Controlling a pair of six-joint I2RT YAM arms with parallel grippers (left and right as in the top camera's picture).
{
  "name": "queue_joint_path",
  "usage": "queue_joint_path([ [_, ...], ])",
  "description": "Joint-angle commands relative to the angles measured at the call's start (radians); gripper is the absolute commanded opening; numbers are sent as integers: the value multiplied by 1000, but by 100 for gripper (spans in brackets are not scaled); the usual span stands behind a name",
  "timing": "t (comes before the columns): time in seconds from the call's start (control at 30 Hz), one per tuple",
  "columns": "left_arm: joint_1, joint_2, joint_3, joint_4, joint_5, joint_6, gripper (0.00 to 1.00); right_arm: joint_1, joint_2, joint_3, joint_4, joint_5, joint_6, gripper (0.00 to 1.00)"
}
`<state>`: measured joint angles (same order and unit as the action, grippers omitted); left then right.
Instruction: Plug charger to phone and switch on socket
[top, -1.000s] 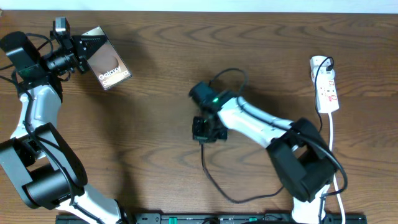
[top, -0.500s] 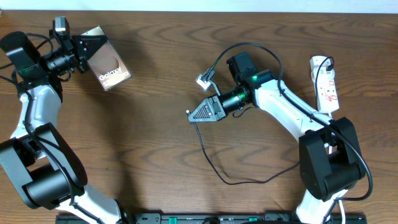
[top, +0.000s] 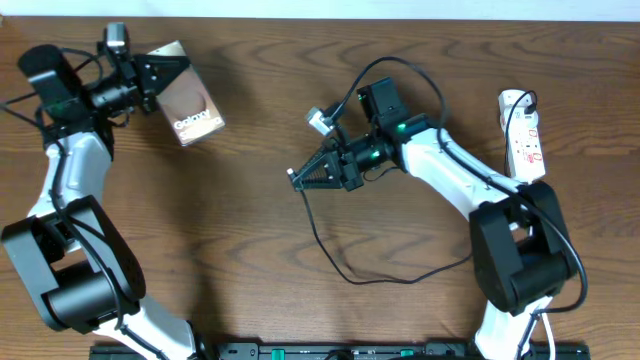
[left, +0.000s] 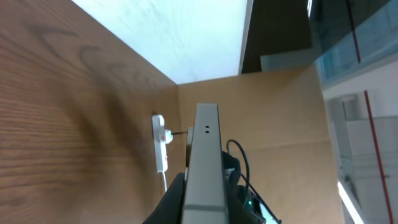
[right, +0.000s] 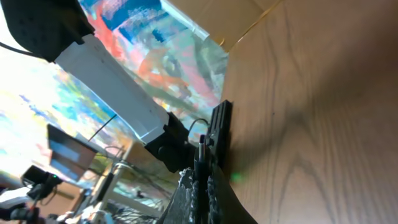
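My left gripper (top: 163, 72) is shut on the top edge of the phone (top: 196, 108), a bronze slab with "Galaxy" lettering, held tilted above the table's far left. In the left wrist view the phone (left: 206, 149) shows edge-on between the fingers (left: 205, 210). My right gripper (top: 300, 176) is shut on the charger's connector tip, which points left toward the phone. The thin black charger cable (top: 322, 238) hangs from it and loops over the table. In the right wrist view the fingers (right: 202, 186) pinch the connector (right: 202, 148), with a white robot arm link ahead.
The white socket (top: 526, 140) lies at the far right edge with a black plug (top: 520, 101) in its top end and a white cord trailing down. It shows far off in the left wrist view (left: 160, 142). A cable loop (top: 400, 280) lies near the table's front.
My right arm swung up from the table centre and turned leftward with the connector. My left gripper moved right with the phone, toward the right gripper.
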<state>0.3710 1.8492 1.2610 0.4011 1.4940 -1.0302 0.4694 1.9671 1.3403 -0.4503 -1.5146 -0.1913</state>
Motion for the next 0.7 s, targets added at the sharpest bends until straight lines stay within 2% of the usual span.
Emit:
queue_joint_path([
  [0.0, -37, -28, 16, 9, 5, 36, 7, 20, 25, 13, 26, -46, 44, 1],
  [0.23, -121, -28, 16, 17, -115, 50, 7, 23, 27, 13, 222, -46, 256, 1],
  [0.47, -200, -28, 16, 208, -155, -5, 7, 23, 27, 13, 468, -15, 541, 1],
  [0.67, -217, -28, 16, 359, -179, -111, 8, 23, 27, 13, 569, -2, 644, 1],
])
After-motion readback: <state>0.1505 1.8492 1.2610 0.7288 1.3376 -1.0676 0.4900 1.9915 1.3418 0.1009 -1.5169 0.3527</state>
